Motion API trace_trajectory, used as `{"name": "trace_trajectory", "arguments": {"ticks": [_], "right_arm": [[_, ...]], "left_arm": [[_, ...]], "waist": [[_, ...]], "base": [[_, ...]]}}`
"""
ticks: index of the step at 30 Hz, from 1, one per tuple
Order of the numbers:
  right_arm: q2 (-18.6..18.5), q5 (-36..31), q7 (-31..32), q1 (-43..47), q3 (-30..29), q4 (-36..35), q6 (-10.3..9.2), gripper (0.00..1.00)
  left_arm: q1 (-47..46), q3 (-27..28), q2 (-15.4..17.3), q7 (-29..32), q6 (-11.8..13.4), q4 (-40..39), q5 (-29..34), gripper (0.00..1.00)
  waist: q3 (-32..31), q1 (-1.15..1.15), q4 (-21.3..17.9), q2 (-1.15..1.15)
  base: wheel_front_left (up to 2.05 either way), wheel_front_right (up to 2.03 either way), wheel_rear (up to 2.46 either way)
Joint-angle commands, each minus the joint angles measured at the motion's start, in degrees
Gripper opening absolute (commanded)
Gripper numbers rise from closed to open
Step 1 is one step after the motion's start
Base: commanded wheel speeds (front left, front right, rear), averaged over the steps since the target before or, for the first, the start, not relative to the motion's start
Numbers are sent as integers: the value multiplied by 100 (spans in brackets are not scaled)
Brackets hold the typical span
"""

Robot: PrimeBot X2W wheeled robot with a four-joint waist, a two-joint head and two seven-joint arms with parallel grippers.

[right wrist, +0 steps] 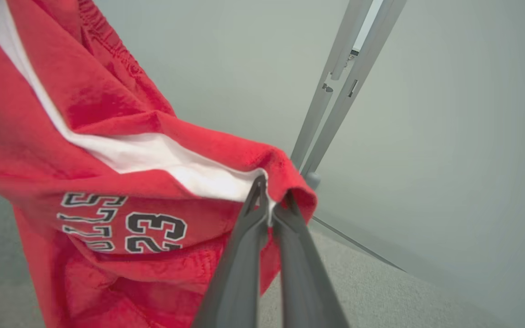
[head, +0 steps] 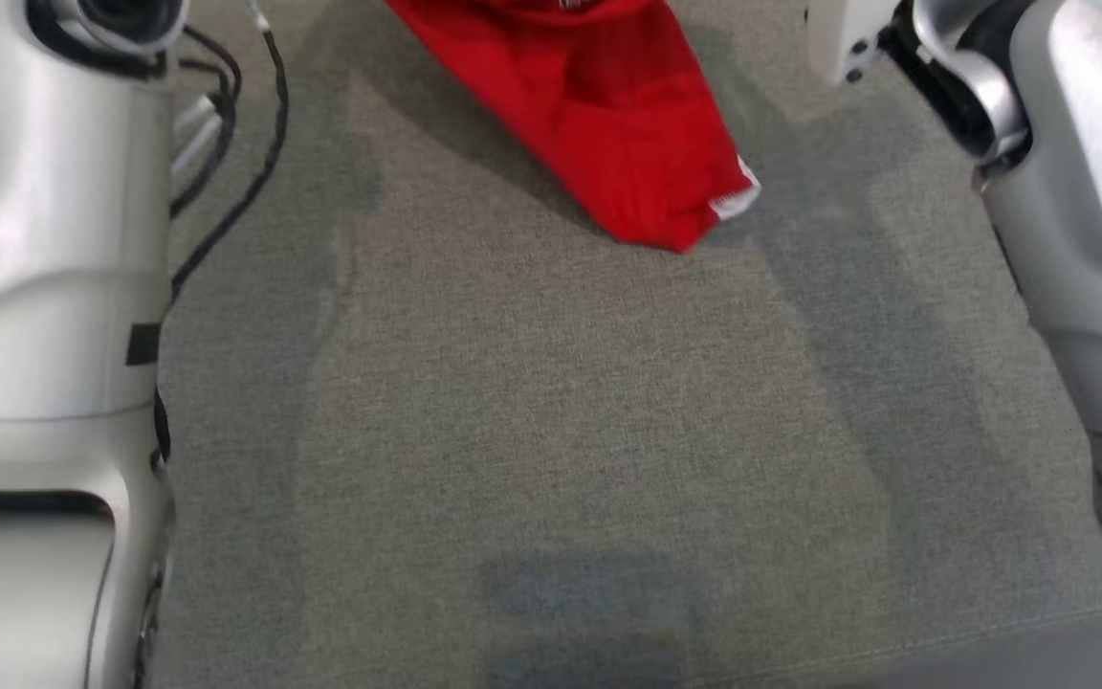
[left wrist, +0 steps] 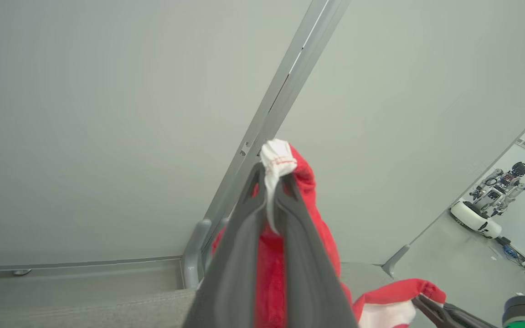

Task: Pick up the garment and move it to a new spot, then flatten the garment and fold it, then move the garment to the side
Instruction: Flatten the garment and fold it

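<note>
Garment (head: 608, 115): red, hung above the grey surface (head: 551, 431), lower tip near it.
Left gripper (left wrist: 271, 182): pinching a white hem.
Right gripper (right wrist: 270, 199): pinching a red edge.
Risk: such thin edge holds likely slip, and the cloth drops bunched.

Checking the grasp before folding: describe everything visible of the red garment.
The garment is red, soft-looking fabric with white trim, a white stripe and lettering with the number 23. It hangs bunched over the grey surface. The left gripper is shut on a white-edged corner, the right gripper on a white-striped edge.
</note>
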Motion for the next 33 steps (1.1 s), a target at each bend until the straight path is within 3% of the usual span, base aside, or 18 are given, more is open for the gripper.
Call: {"name": "trace_trajectory", "arguments": {"ticks": [1,6,10,20,27,30,33], "right_arm": [[-62,-51,-134,-327,44,120,-7,0],[-157,-402,-767,-1440,315,607,-7,0],[-114,-773,-1342,-2179,175,1005,-7,0],[39,-1881,-2476,-3246,-778,1823,-9,0],[-60,-2055,-2389,-3210,-753,2256,-16,0],[-182,-1986,-2315,-3095,-531,2387,-34,0],[-365,-1789,-2206,-2778,-126,2407,-45,0]], "left_arm": [[-293,44,78,46,8,-51,-8,0],[-1260,75,219,188,-41,-177,-31,0],[-1941,231,286,66,-17,-175,-89,0],[-2927,860,326,-1149,214,59,-106,0],[-2461,1093,584,-1253,141,408,-266,0],[-2108,1196,701,-1239,191,467,-293,0],[-1343,1189,781,-1255,21,395,-389,0]], "waist": [[892,-1,-405,0],[1439,-1,-532,0],[1663,-1,-580,0],[1841,-1,-499,0],[1919,-1,-487,0],[1907,-1,-503,0],[1770,-1,-446,0]], "base": [[0,0,0],[0,0,0],[0,0,0],[0,0,0],[0,0,0],[0,0,0],[0,0,0]]}}
